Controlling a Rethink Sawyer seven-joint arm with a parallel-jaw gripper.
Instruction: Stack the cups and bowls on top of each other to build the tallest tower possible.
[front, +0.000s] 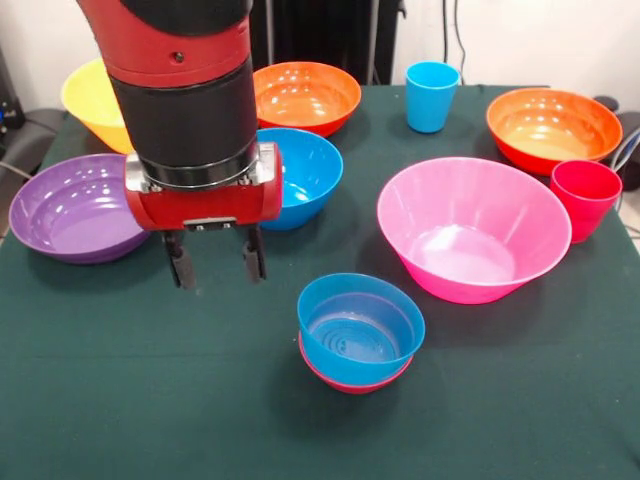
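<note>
My gripper (216, 258) hangs open and empty over the green cloth, left of and a little behind the tower (359, 332). The tower is a small blue bowl nested in a small magenta-red bowl whose rim (345, 383) shows beneath. A medium blue bowl (305, 172) sits just behind the gripper, partly hidden by the arm. The pink bowl (472, 228) is at the right, the purple bowl (70, 207) at the left, the yellow bowl (88, 98) at the back left. Two orange-red bowls (306, 95) (552, 127) stand at the back. The light blue cup (431, 96) and the red cup (584, 198) stand upright.
The table wears a dark green cloth (150, 400). Dark cables and equipment (20, 120) lie beyond the table's left edge.
</note>
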